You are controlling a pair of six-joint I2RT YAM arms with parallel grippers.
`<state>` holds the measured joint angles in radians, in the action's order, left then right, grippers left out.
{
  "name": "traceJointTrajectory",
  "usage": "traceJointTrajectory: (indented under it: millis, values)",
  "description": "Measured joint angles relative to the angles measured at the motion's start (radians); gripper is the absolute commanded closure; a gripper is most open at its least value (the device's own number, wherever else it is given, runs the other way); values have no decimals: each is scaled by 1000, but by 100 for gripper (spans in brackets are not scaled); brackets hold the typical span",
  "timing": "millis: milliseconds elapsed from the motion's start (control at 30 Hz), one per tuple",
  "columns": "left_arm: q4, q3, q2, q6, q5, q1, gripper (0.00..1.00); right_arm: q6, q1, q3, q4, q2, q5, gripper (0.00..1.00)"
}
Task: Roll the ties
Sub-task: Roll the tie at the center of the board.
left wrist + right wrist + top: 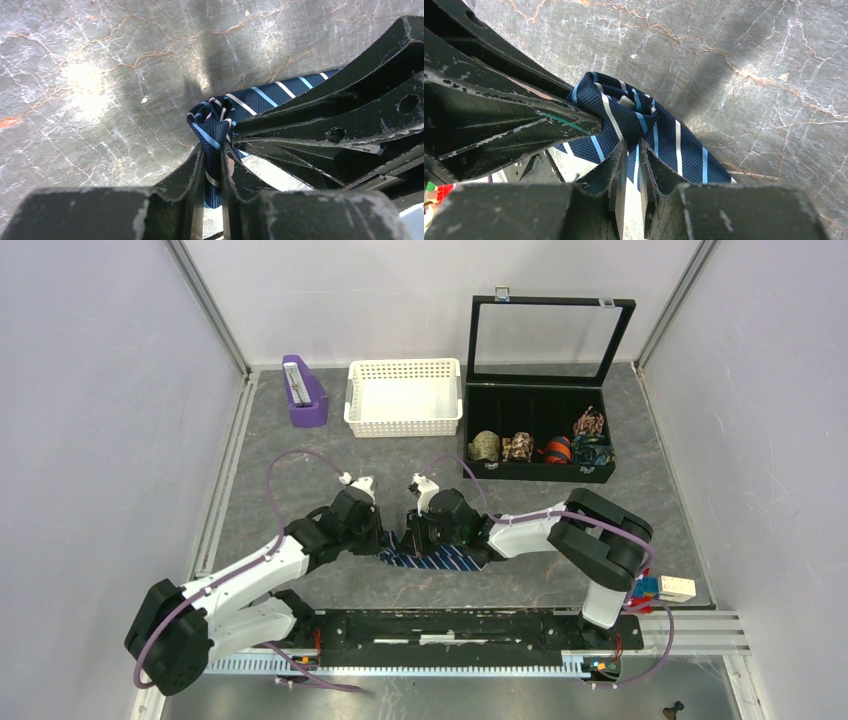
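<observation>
To stop its rolled end unwinding, tie [215,120] pinched at frame centre, clamped in left gripper [213,152] jaws and right gripper [634,150] jaws alike.

The tie [452,560] lies on the table [300,455] — left pincer [213,152], right pincer [634,150] at its left end

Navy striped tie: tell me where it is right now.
In the top view, the navy striped tie lies at the near centre of the table, its bunched end pinched by the left gripper and right gripper, in front of the white basket.
</observation>
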<state>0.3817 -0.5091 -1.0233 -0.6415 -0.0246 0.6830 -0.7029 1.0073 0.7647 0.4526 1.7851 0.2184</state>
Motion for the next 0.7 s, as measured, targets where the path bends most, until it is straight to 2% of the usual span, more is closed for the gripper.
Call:
traceJointTrajectory:
  millis: [267,700]
  values:
    - [45,-39,-11,3,-39,13,79,-12,2,1,6,5,3,80]
    - [102,-76,-39,7,-80,42,76,-50,19,55,56,103,26,80]
